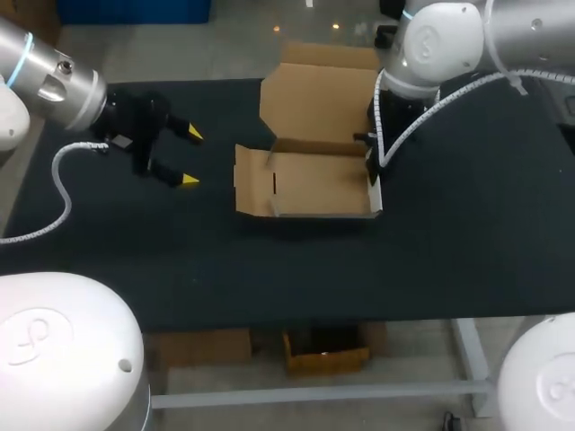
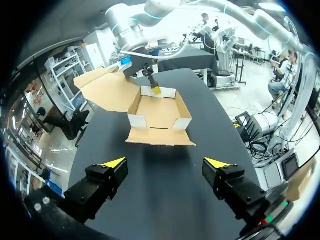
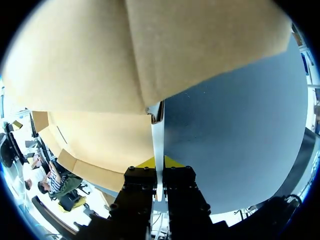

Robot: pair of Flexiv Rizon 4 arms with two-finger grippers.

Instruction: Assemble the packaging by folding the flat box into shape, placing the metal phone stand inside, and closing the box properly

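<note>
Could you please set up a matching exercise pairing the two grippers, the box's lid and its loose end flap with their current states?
1. left yellow-tipped gripper
2. right yellow-tipped gripper
3. brown cardboard box lid
4. brown cardboard end flap

A. shut on the box's end wall
B. lying flat on the black table
C. open, holding nothing
D. swung open behind the tray

Pairs: 1-C, 2-A, 3-D, 4-B.

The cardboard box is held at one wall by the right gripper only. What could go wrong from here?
1. The right gripper pinches only a thin side wall; a pull could bend or tear it.
2. Nothing else holds the box, so it may slide on the table.
3. The left gripper is open and apart; pushing the flat end flap might shift it.
</note>
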